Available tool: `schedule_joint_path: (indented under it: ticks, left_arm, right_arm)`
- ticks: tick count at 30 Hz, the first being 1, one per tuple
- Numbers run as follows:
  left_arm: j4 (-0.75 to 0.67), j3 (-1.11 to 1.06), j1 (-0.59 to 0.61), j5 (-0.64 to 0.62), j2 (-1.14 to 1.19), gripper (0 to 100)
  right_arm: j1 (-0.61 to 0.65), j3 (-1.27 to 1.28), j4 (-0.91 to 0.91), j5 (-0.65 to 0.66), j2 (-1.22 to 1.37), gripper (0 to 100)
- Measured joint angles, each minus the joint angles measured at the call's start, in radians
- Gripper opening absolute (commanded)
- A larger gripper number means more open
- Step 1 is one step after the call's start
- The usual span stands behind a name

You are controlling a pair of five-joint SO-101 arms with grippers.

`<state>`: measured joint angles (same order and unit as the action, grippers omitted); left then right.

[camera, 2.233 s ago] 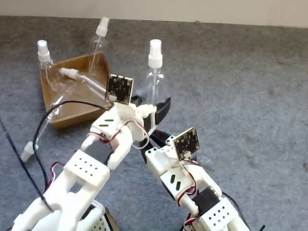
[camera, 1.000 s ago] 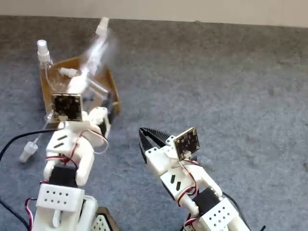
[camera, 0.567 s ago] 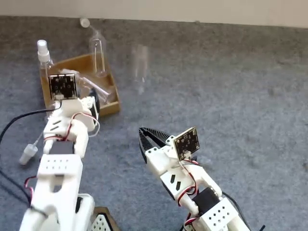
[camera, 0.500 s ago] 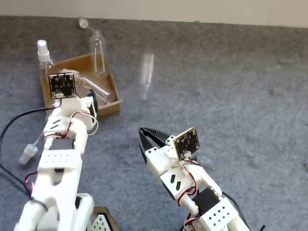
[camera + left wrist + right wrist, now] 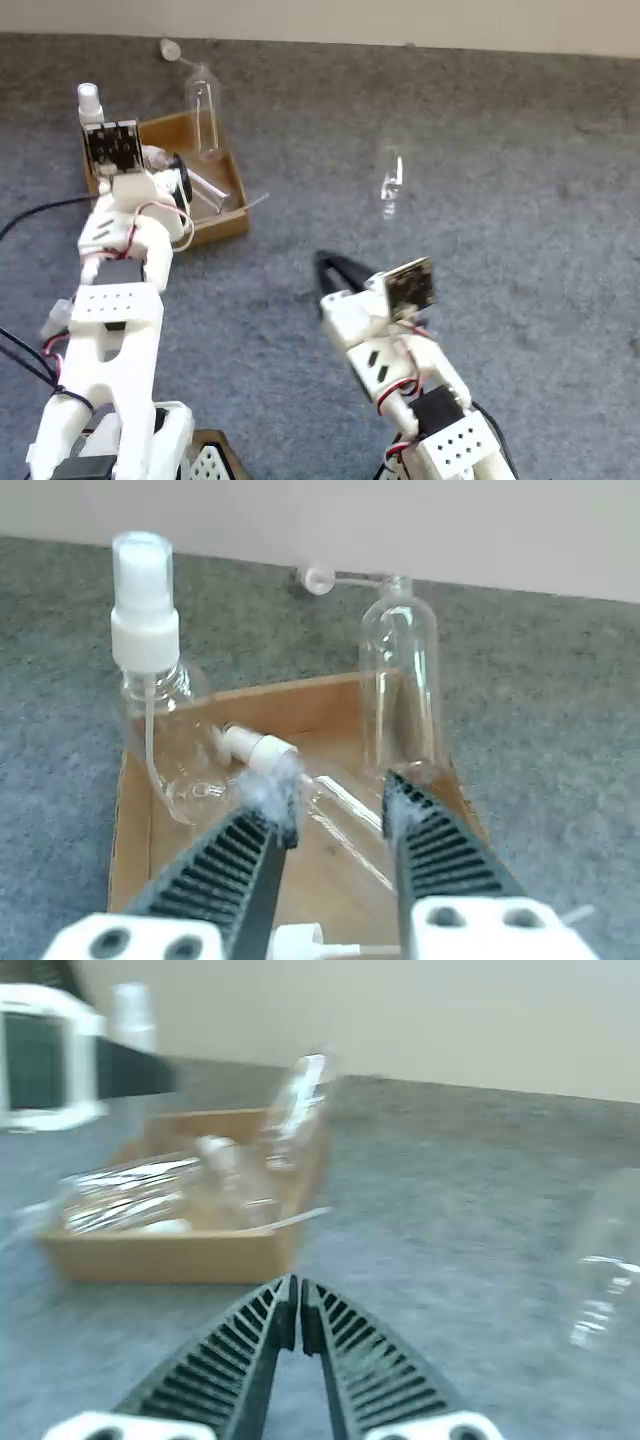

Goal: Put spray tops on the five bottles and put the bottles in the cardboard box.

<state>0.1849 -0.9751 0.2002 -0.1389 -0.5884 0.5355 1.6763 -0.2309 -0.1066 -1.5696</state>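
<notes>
On the table [image 5: 500,120], your cardboard box [image 5: 215,230] is part filled. The left tool [image 5: 338,815] hangs over it, partly open and empty. The right tool [image 5: 298,1310] is closed on nothing. One stray bottle [image 5: 390,180], seemingly capless, lies well apart from the box: fetch it next.

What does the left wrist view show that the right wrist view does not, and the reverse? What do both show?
Left wrist view alone: a loose spray top beyond the uncapped bottle, seen over the open left gripper. Right wrist view alone: the shut right gripper and a stray bottle on the carpet, apart from the cardboard box. Both: that box, with bottles lying inside.
</notes>
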Motion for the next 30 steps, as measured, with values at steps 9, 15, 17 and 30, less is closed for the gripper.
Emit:
schedule_joint_path:
  ticks: [9, 15, 17, 30]
  left_arm:
    - [0.379, 0.212, -0.121, 0.000, 0.000, 11]
    - [0.410, 0.221, -0.196, 0.000, 0.000, 11]
    - [0.410, 0.224, -0.221, 0.000, 0.000, 11]
    - [0.583, 0.528, -0.382, 0.000, 0.308, 12]
  right_arm:
    - [-0.336, 0.000, 0.000, 0.000, 0.000, 1.2]
    - [-0.614, 0.000, 0.002, 0.000, 0.000, 1.2]
    - [-0.695, 0.000, 0.003, 0.000, 0.000, 1.2]
    - [-0.819, 0.000, 0.003, -0.002, 0.000, 1.4]
